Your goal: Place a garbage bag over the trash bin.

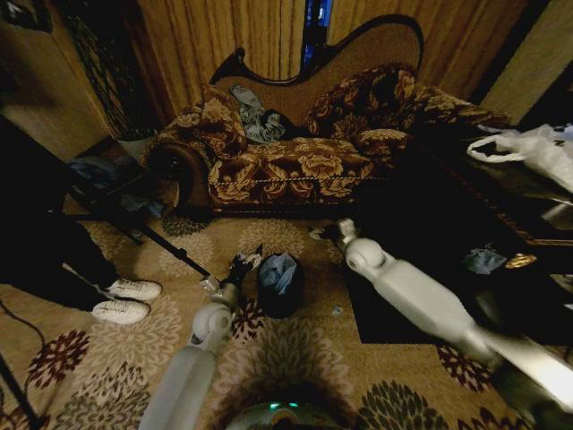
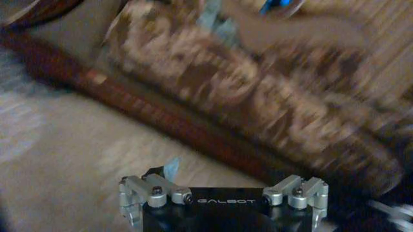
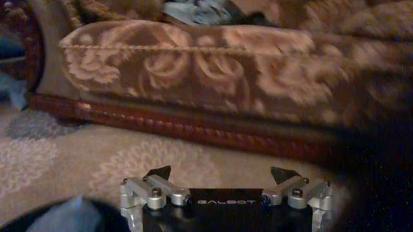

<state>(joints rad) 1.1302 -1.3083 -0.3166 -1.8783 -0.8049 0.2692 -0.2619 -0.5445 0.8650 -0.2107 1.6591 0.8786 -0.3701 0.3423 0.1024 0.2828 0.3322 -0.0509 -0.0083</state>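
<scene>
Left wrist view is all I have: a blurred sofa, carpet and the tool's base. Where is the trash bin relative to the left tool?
Observer: The head view shows the trash bin standing on the carpet, close beside the left tool, on the robot's right of it.
Operator: Is the garbage bag on it?
Observer: The light blue garbage bag sits bunched at the bin's mouth; the black wall below it is bare.
Operator: And the right tool?
Observer: The right wrist view shows the right tool open and empty, facing the sofa.
</scene>
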